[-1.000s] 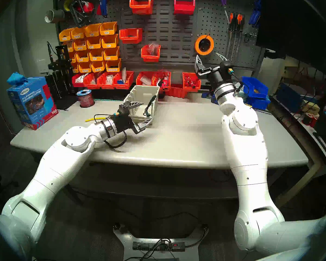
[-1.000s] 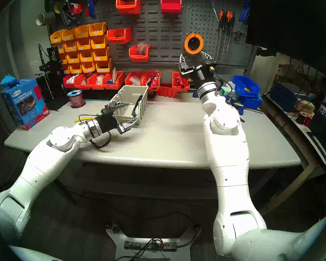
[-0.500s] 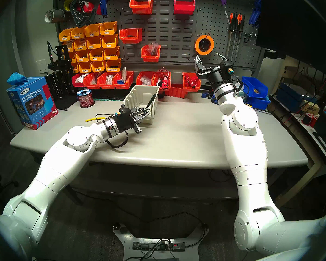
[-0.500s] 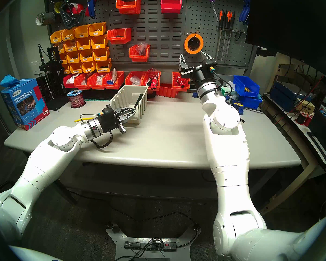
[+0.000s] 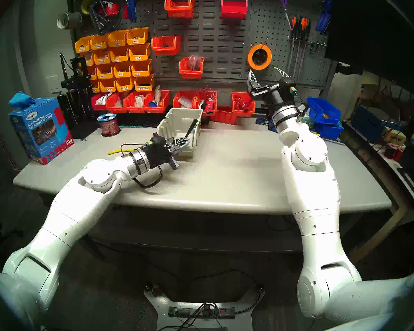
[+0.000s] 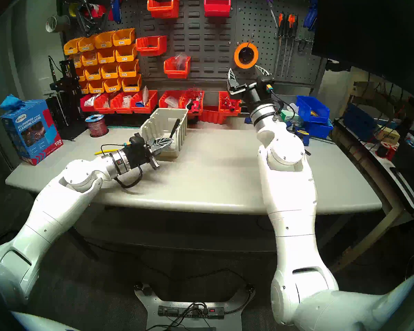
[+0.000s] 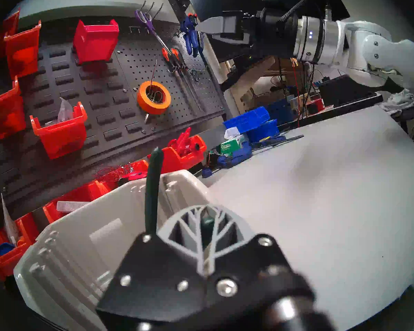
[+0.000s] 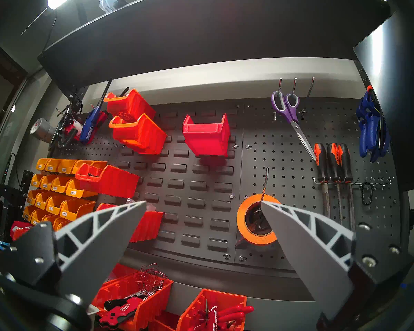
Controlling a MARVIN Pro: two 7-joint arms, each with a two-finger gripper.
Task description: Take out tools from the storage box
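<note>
The beige storage box [image 5: 163, 127] stands on the grey table [image 5: 225, 177], open front towards me. My left gripper [image 5: 187, 140] reaches into its low front and is shut on the green-handled pliers [image 5: 192, 127], one handle of which sticks up against the box's right wall. In the left wrist view the fingers [image 7: 221, 221] are closed with green [image 7: 207, 221] between them, and the free handle [image 7: 153, 192] rises beside them. A yellow handle [image 5: 114, 151] lies on the table behind my left wrist, partly hidden. My right gripper [image 5: 264, 70] is open and empty, raised near the pegboard.
A row of red bins [image 5: 153, 101] stands right behind the box. A blue cleaning-cloth carton [image 5: 40, 130] and a wire spool [image 5: 108, 124] are at the back left. Blue bins [image 5: 324, 115] are at the back right. An orange tape roll [image 8: 258, 220] hangs before my right gripper.
My left gripper, wide open around the box's front a second ago, has closed on the green pliers inside the box. The right arm has not moved.
</note>
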